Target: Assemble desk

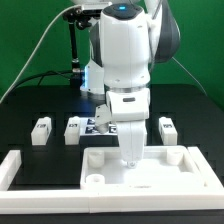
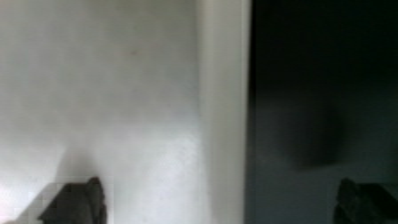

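Note:
The white desk top lies at the front of the table, tray-like, with round corner sockets. My gripper is low over its far edge, near the middle. In the wrist view the desk top fills one side and the black table the other, with the top's edge running between my fingertips. The gripper is open, its jaws wide apart and holding nothing. Four short white legs with tags stand behind the top: two on the exterior view's left, one on its right and one mostly hidden by my gripper.
The marker board lies behind the desk top, partly hidden by my arm. White border bars flank the desk top on both sides. A black stand rises at the back.

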{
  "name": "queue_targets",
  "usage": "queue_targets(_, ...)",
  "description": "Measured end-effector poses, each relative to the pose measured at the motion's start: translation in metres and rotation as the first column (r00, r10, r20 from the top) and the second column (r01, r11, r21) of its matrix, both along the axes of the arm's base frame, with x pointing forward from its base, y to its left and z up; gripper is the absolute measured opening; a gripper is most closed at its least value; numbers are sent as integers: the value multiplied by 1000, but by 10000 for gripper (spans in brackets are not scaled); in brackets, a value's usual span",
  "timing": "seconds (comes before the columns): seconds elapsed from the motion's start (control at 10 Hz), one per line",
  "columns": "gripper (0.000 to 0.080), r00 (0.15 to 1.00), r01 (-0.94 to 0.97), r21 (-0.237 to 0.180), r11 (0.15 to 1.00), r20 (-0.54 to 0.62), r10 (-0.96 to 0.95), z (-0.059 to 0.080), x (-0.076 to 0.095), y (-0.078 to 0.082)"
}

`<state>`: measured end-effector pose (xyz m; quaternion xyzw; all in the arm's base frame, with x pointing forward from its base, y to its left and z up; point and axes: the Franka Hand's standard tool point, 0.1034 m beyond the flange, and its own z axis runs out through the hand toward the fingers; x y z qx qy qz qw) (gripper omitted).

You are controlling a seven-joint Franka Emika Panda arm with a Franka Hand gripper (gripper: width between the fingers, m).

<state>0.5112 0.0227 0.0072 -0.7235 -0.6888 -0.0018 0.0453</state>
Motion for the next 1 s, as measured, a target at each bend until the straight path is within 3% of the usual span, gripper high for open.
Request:
queue_targets(0.2, 649, 1000, 13, -1, 1000, 0, -13, 1, 1, 1)
queue_targets(0.4, 649, 985, 174, -26, 984, 18, -174, 33, 8, 10)
queue_targets(0.5, 649, 972, 236, -32, 971, 21, -236, 41, 7, 16)
queue_targets(0.7, 649, 864, 503, -58, 862, 14, -503, 57, 6, 38)
queue_targets(0.9, 649, 762, 647, -64, 760, 18, -647, 61, 7, 62)
queue_targets(1.0, 649, 719, 695, -52, 717, 14, -695, 61, 9, 62)
